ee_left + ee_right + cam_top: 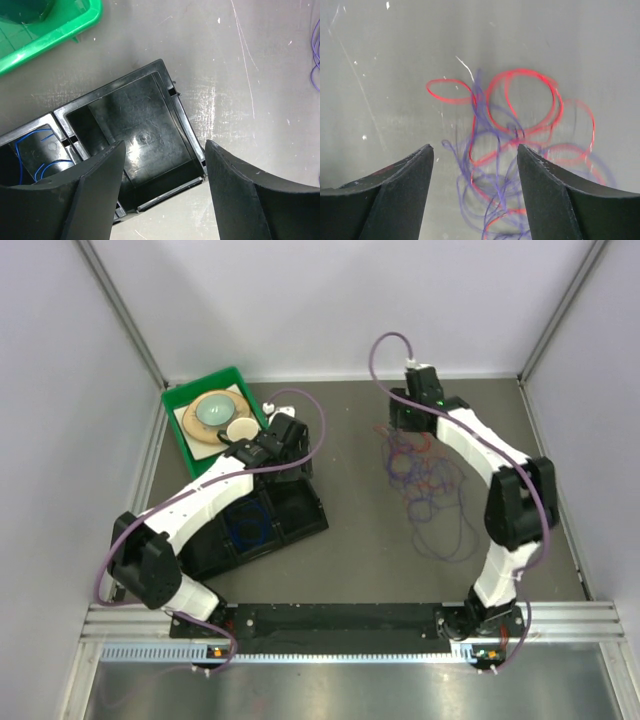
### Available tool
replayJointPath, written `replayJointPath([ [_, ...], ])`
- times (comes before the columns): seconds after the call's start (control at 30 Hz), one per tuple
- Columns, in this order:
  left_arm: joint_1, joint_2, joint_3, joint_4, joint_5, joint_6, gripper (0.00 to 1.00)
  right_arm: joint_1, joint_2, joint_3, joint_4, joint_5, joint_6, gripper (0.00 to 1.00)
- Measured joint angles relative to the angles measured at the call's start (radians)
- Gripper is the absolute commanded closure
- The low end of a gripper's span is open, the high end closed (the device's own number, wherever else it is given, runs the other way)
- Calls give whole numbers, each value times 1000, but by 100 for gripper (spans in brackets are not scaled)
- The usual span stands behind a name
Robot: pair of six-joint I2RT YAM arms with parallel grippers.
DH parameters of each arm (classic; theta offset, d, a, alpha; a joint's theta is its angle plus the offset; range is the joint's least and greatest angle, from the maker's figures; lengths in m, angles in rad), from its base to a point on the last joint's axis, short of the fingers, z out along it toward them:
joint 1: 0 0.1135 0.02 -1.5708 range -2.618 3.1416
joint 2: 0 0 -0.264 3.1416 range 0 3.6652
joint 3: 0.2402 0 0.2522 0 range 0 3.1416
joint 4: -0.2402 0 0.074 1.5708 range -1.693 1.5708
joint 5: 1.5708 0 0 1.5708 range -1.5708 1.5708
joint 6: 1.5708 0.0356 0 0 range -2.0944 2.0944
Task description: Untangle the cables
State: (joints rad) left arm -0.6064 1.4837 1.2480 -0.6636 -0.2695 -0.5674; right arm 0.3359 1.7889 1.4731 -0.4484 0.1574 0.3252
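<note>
A loose tangle of red and purple cables (428, 483) lies on the table right of centre. My right gripper (408, 420) hangs above its far end. In the right wrist view that gripper (475, 147) is open, with red loops (522, 97) and purple strands (492, 175) on the table beneath the gap and nothing held. A blue cable (247, 526) lies coiled in a black box (300, 510). My left gripper (283, 440) is above that box. In the left wrist view it (165, 145) is open over an empty compartment (142, 137), and the blue cable (30, 145) sits in the adjoining one.
A green tray (180, 400) holding a plate and bowl stands at the back left, close to the left wrist. Grey walls with metal posts enclose the table on three sides. A few purple strands (315, 55) show at the right edge of the left wrist view.
</note>
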Motion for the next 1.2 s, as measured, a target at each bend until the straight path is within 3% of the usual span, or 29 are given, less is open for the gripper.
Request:
replayJointPath([
  [0.13, 0, -13, -11, -2, -2, 3, 30, 48, 182, 236, -100, 18, -164, 34],
  [0.23, 0, -35, -23, -3, -7, 3, 30, 85, 292, 371, -152, 49, -296, 41],
  [0.37, 1, -59, -26, -4, -11, 2, 30, 109, 407, 488, -208, 84, -418, 44],
  [0.57, 2, -77, -39, -4, -13, -5, 30, 109, 518, 559, -253, 123, -526, 60],
  [0.63, 2, -79, -45, -7, -13, -6, 30, 106, 536, 577, -265, 132, -541, 92],
  [0.67, 2, -79, -46, -10, -13, -7, 30, 105, 545, 589, -268, 135, -549, 100],
  [0.87, 3, -84, -57, -8, -11, -8, 30, 99, 527, 570, -248, 89, -521, 100],
  [0.97, 10, -84, -73, 20, 7, 1, 25, 99, 422, 436, -214, 21, -471, 100],
  [1.1, 31, -44, -80, 139, 106, 49, 24, 97, 166, 188, -117, -125, -383, 100],
  [1.13, 35, -27, -79, 169, 126, 61, 24, 93, 88, 140, -100, -174, -356, 96],
  [1.17, 41, 0, -76, 205, 153, 74, 24, 93, 27, 104, -71, -212, -334, 72],
  [1.2, 48, 31, -68, 234, 183, 87, 24, 90, -22, 80, -49, -250, -314, 54],
])
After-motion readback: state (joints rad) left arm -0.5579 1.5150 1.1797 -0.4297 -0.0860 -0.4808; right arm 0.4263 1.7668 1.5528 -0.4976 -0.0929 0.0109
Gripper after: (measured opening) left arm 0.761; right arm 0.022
